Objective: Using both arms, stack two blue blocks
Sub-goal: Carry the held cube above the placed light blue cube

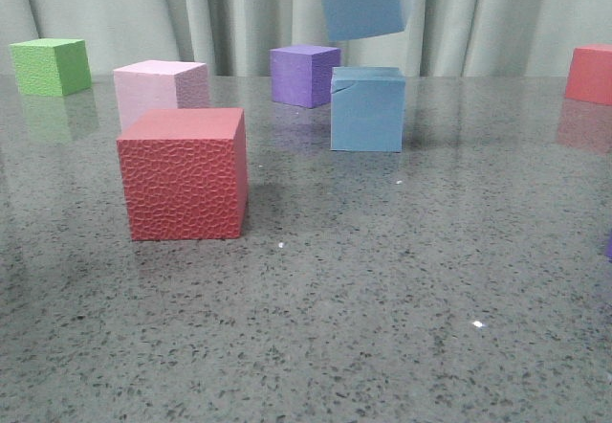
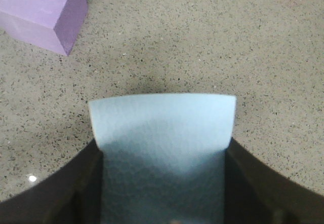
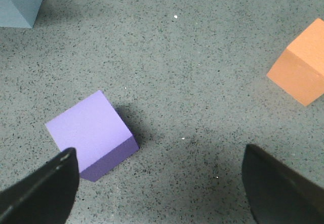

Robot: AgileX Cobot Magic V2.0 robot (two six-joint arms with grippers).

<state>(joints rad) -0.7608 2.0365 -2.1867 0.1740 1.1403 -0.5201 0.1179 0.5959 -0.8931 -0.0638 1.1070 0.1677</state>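
Left gripper (image 2: 162, 183) clamps the raised blue block (image 1: 361, 0) above the cracked blue block (image 1: 368, 109) (right gripper (image 3: 159, 183) gapes empty): square edges before lowering.

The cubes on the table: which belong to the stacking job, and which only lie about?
Job:
- smooth pale blue foam cube held in left gripper
- cracked pale blue foam cube

Lying about:
- textured red cube
- pink cube
- green cube
- purple cube
- orange cube

Even, soft overhead light; glossy bench (image 1: 382, 279) mirrors cubes faintly. Short shadows beside red cube (image 1: 184, 174). Front view slightly soft; small glare specks.
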